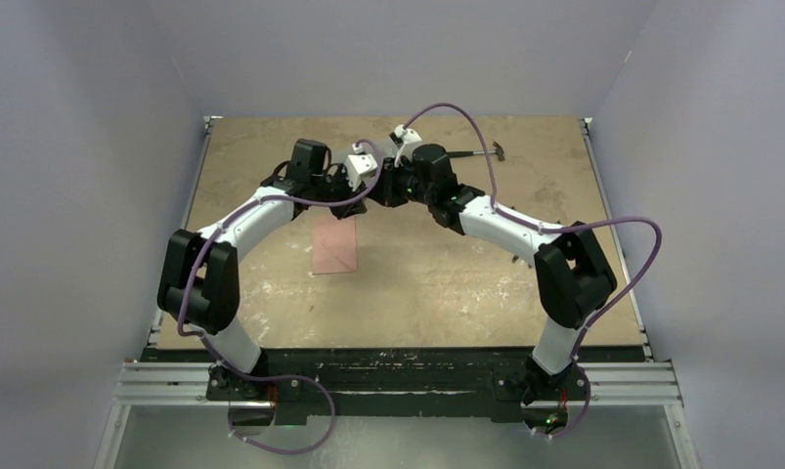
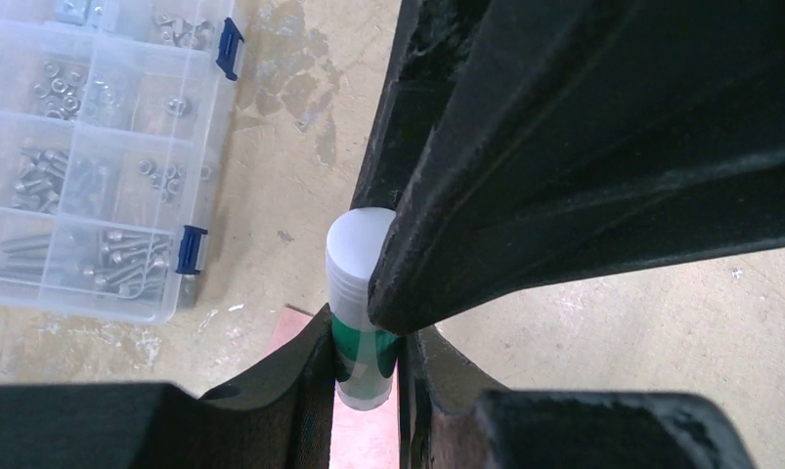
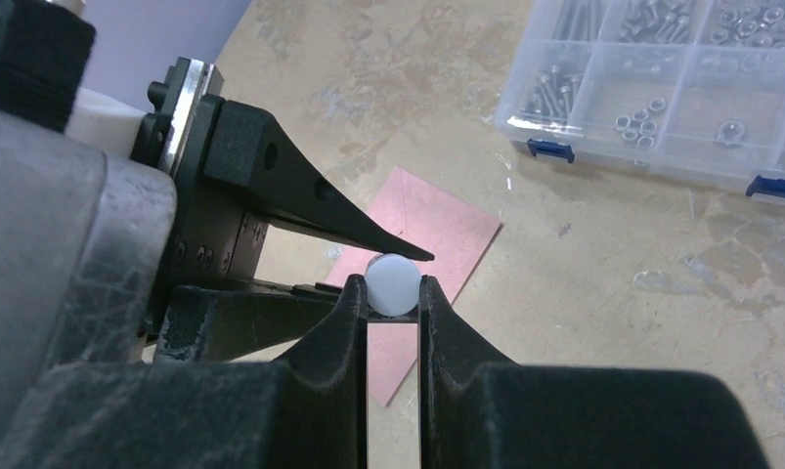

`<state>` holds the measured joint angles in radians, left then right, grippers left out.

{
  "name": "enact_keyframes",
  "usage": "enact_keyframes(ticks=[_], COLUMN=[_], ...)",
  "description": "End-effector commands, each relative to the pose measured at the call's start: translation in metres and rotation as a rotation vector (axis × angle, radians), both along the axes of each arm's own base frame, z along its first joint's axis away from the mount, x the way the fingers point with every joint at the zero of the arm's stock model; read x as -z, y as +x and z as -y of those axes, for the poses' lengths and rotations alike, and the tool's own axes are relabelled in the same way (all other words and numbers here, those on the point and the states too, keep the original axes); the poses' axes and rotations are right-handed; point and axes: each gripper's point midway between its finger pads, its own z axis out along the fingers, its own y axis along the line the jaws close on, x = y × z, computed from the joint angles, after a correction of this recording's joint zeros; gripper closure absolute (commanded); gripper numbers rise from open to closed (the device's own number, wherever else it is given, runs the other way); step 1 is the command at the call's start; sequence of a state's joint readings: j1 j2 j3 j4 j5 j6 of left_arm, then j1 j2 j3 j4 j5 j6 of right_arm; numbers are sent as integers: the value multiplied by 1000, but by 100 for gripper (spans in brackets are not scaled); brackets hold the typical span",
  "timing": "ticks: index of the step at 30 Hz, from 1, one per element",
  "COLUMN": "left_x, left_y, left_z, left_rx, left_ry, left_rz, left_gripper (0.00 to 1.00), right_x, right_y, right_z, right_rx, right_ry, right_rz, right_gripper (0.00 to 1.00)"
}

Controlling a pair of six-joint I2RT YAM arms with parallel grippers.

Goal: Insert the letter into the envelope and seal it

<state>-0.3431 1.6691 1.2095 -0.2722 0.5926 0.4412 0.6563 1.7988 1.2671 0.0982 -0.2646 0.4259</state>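
Since both arms meet above the table [image 1: 466, 283] on one glue stick [image 2: 354, 293], the coming move turns on that stick's long axis, which runs straight from one gripper to the other. The left gripper [image 2: 364, 337] is clamped across the green body, while the right gripper [image 3: 393, 293] is pinched on the white cap [image 3: 392, 283] at the far end, so by my reading the cap must be drawn off along that line, the two wrists parting without a sideways twist. The salmon-pink envelope [image 1: 332, 244] lies flat on the table below the stick and a little back toward the arm bases, on the left arm's side, so the left arm is the nearer one to carry glue down to it. No separate peach letter shows; whether it is already inside the envelope I cannot tell. A clear compartment box [image 3: 662, 78] of screws and nuts sits beyond the envelope, apart from it.
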Motion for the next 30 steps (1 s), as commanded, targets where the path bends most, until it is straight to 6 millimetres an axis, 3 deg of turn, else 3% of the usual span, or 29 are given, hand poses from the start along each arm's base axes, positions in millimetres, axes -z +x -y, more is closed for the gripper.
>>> enact_keyframes(ticks=[1,5,7,10,13,17,21,24,28,30], left_x=[-284,-277,-260,-218,-169,-123,-103,-99,-94,-94], left_y=[43,43,38,23,2,-20,-30,-33,-34,-35], left_z=[31,25,25,25,24,20,18,19,20,21], left_rx=[114,106,114,135,159,162,161,168,169,175], left_ry=[-371,-370,-367,-368,-350,-321,-306,-313,-321,-330], left_rz=[862,835,785,661,505,341,268,238,206,191], left_gripper=[100,100,100,100,100,100,100,100,100,100], right_x=[176,170,149,102,43,-22,-77,-112,-145,-157], right_y=[-188,-191,-171,-120,-71,-25,2,15,17,13], right_z=[54,53,42,30,20,12,8,9,8,9], right_rx=[-262,-269,-232,-145,-81,-21,17,37,23,19], right_ry=[-459,-446,-401,-286,-160,-41,62,121,184,208], right_rz=[-670,-685,-639,-574,-478,-375,-259,-179,-100,-77], right_gripper=[100,100,100,100,100,93,74,51,30,26])
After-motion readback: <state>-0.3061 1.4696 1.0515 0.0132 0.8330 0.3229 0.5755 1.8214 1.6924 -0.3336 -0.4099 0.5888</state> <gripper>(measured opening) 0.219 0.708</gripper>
